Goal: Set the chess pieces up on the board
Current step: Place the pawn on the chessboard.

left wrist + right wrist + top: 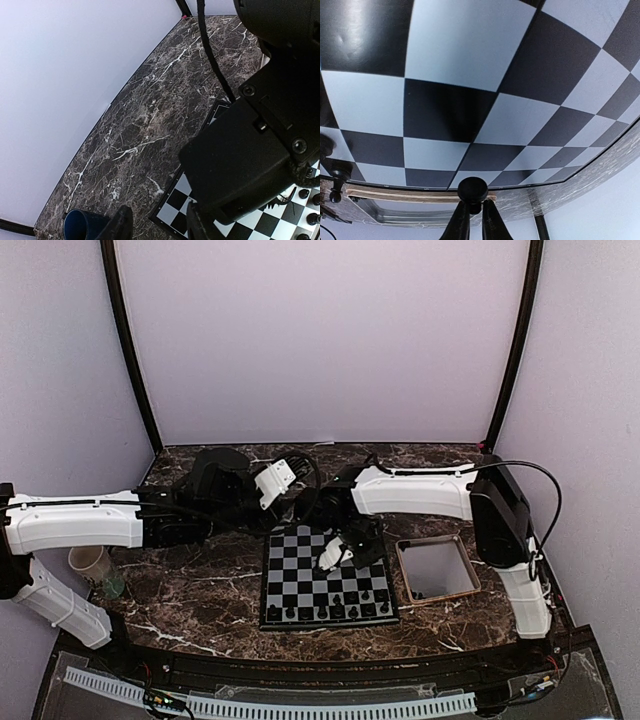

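Marble table (200,590), with my right claw (472,209) clenched on 1 round-headed piece (472,188) over the board (290,580).
From the right wrist view I see both fingers pinching the head end of that piece, its round base pointing away from them, with black and pale grey squares filling the view behind it; I cannot tell whether its base touches a square. The other chess pieces (340,608) stand in the 2 rows nearest the arms' bases. My left claw (157,216) is released, its 2 fingers apart with nothing between them, off the board's left corner. A tan-rimmed tray (403,566) sits just to the right of the board.
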Controlling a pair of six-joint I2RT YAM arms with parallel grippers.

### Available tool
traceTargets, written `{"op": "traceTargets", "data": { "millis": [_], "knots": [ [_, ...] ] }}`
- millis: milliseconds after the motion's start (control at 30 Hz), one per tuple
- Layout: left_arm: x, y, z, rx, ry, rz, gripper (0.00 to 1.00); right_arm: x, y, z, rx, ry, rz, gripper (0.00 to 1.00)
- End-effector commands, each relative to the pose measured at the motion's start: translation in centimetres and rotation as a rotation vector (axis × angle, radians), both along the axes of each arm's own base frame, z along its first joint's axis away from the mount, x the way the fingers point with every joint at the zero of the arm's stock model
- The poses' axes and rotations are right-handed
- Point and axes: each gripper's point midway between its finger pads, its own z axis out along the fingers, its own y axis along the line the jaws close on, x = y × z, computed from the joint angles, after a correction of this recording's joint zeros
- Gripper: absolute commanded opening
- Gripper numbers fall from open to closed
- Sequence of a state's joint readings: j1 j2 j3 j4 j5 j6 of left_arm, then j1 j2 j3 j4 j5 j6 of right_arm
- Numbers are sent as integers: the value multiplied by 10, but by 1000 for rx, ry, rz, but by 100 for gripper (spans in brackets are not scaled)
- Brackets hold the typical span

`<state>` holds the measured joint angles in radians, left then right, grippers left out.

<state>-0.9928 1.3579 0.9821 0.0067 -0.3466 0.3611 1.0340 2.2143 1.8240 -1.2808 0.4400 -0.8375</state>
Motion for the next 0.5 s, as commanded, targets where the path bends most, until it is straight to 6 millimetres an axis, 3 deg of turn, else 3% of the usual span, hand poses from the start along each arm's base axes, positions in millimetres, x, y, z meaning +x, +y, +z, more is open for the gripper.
{"op": "traceTargets", "data": {
  "millis": [0,467],
  "knots": [
    [0,3,12,-23,-28,1,39,-2,14,8,26,-19,20,15],
    [2,2,7,-17,-25,8,39,1,18,44,175,-27,-35,21]
  ]
}}
